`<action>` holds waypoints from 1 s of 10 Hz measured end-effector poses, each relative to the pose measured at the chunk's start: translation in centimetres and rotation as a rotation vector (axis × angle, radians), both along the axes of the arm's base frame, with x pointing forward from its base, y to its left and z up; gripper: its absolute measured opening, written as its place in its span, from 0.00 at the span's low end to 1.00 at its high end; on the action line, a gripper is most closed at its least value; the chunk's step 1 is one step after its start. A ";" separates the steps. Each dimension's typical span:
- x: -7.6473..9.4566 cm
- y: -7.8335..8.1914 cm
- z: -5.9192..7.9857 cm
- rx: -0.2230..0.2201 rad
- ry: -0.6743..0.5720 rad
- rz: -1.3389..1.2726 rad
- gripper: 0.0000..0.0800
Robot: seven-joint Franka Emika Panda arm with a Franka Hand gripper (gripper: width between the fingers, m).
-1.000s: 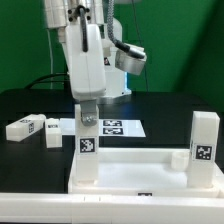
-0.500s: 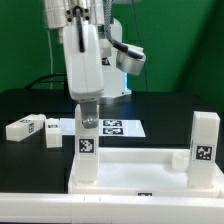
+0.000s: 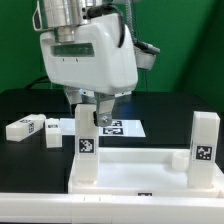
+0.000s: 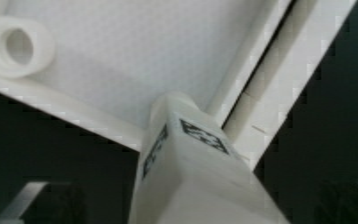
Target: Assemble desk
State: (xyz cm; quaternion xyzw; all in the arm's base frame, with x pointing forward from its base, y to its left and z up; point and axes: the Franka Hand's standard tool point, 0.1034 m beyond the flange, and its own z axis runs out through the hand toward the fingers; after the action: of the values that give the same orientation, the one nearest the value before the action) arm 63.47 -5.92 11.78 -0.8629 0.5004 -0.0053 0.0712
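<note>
The white desk tabletop (image 3: pixel 140 172) lies at the front with its raised rim up. One white leg (image 3: pixel 86 145) stands upright in the corner on the exterior view's left, and a second leg (image 3: pixel 204 140) stands in the corner on the right. My gripper (image 3: pixel 88 108) straddles the top of the first leg, with its jaws apart from the leg's sides. In the wrist view the leg (image 4: pixel 194 170) runs between my fingers (image 4: pixel 34 198) with dark gaps on both sides. The tabletop (image 4: pixel 140 80) and a round socket (image 4: pixel 16 45) lie below.
Two loose white legs (image 3: pixel 24 128) (image 3: pixel 55 131) lie on the black table at the exterior view's left. The marker board (image 3: pixel 122 127) lies flat behind the tabletop. The arm's bulky white body hangs over the tabletop's left corner.
My wrist has turned sharply about the vertical axis above the leg. The leg's tag still faces the same way, so the leg has not turned with it.
</note>
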 end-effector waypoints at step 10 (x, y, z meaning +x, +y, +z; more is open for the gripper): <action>-0.1 -0.1 -0.2 -0.136 -0.038 0.848 0.81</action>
State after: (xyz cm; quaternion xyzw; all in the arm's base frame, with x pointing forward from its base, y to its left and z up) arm 63.32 -6.05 11.60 -0.9947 0.0983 -0.0245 0.0191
